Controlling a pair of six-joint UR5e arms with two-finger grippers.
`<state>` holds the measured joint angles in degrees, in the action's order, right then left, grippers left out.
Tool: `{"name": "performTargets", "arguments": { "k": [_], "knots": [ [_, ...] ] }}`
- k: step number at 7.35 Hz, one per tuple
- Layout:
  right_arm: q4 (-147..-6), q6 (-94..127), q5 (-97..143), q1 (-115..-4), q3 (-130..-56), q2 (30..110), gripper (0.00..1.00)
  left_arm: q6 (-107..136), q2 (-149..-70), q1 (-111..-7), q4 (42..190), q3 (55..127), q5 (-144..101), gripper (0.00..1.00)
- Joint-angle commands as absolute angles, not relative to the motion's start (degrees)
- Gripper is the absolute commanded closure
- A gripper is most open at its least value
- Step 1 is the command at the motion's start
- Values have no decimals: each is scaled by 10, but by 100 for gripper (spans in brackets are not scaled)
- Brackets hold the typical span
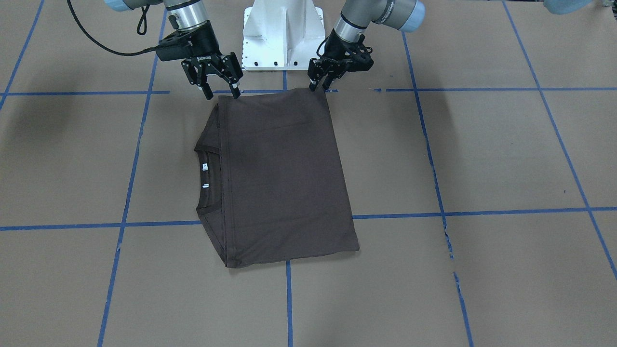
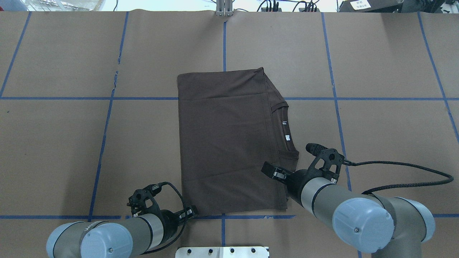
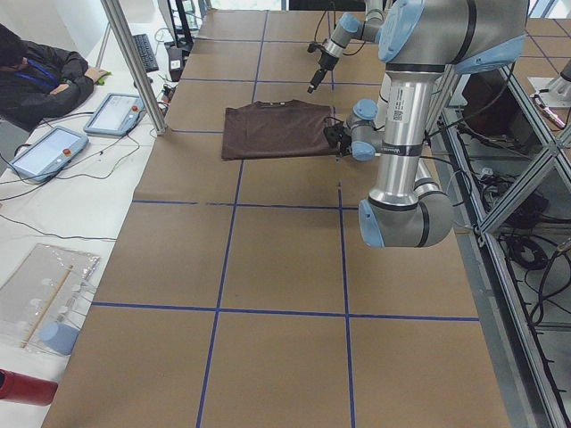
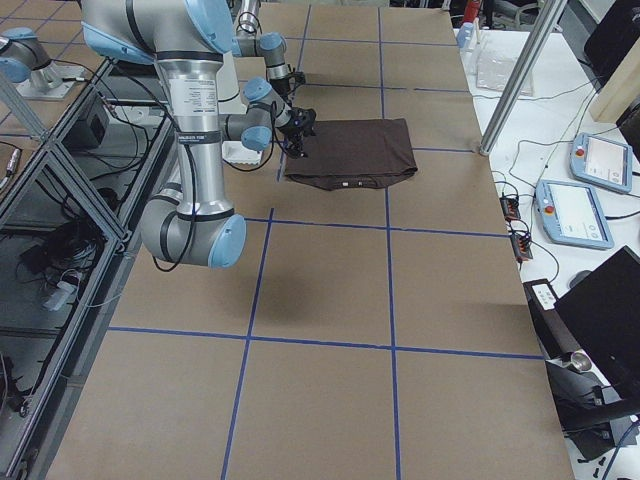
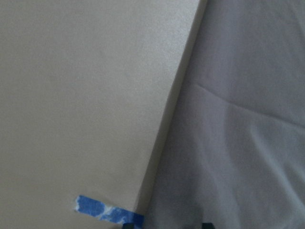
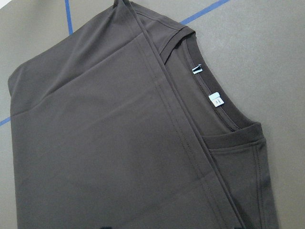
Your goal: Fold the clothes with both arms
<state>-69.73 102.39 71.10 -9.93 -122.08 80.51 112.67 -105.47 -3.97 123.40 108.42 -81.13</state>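
Two sets of fingers, and neither has hold of anything. My right fingers (image 1: 208, 91) stand well apart, tips pointing down at the shirt's near corner on the collar side, with nothing between them. My left fingers (image 1: 313, 86) look closer together from across the table. My left wrist view shows both tips with a gap between them and flat cloth below, so I judge them part open and empty. The right gripper (image 1: 221, 90) and left gripper (image 1: 320, 86) each hang at one end of the shirt's near edge, just in front of my base (image 1: 282, 38). Whether any fingertip touches cloth I cannot tell.

The shirt (image 1: 284, 178) lies flat on the table (image 1: 482, 154), in the middle, straight out from me. It is a tidy rectangle with no sleeve sticking out. The hem (image 1: 223, 183) lies just short of the collar (image 1: 206, 208), which peeks out on my right with its white tags (image 1: 205, 166) showing.

Most of the folding looks done to me: the sides are in and the bottom is brought up. What may be left is one more fold, carrying the near edge over to the far edge, and my grippers are placed for that. I would need to pinch both corners through every layer, and the stack is thicker on the collar side.
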Motion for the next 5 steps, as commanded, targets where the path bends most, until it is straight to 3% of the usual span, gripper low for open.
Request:
{"name": "performTargets", "arguments": {
  "k": [1, 3, 4, 5],
  "knots": [
    [-698, 1024, 711, -99, -1221, 804, 11, 1127, -1055, -41, 1234, 1084, -811, 50],
    [-698, 1024, 711, -99, -1221, 805, 11, 1127, -1055, -40, 1234, 1083, -811, 61],
    [-698, 1024, 711, -99, -1220, 805, 11, 1127, -1056, -40, 1234, 1083, -811, 75],
    [-698, 1024, 711, -99, -1220, 805, 11, 1126, -1056, -40, 1234, 1084, -812, 100]
  ]
}}
